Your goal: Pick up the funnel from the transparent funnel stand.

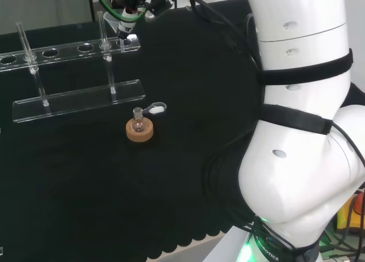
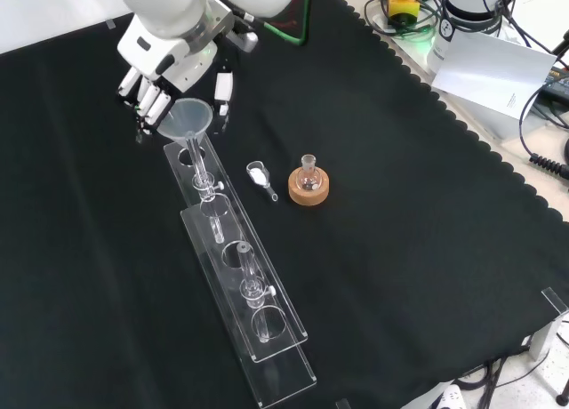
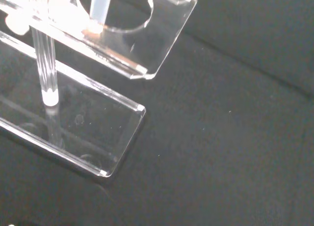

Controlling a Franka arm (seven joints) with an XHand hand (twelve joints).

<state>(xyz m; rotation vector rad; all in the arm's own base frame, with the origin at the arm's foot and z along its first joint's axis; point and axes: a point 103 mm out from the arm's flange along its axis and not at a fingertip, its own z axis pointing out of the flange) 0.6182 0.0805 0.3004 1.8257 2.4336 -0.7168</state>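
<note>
The clear funnel (image 2: 186, 117) is at the far end of the transparent funnel stand (image 2: 277, 349). Its cone is a little above the stand's top plate (image 1: 68, 49), as the head view shows for the funnel (image 1: 125, 26). The black and white hand (image 2: 174, 64) comes in from above. Its fingers (image 2: 145, 96) are on one side of the cone and its thumb (image 2: 223, 89) on the other, pinching it. In the wrist view the funnel's stem (image 3: 99, 7) ends at the rim of the last hole in the top plate (image 3: 162, 37).
A small flask in a cork ring (image 2: 308, 186) stands on the cloth beside the stand, seen as the cork ring (image 1: 140, 131) in the head view. A small clear scoop (image 2: 260, 174) lies between it and the stand. The arm's white links (image 1: 302, 102) take up the head view's right.
</note>
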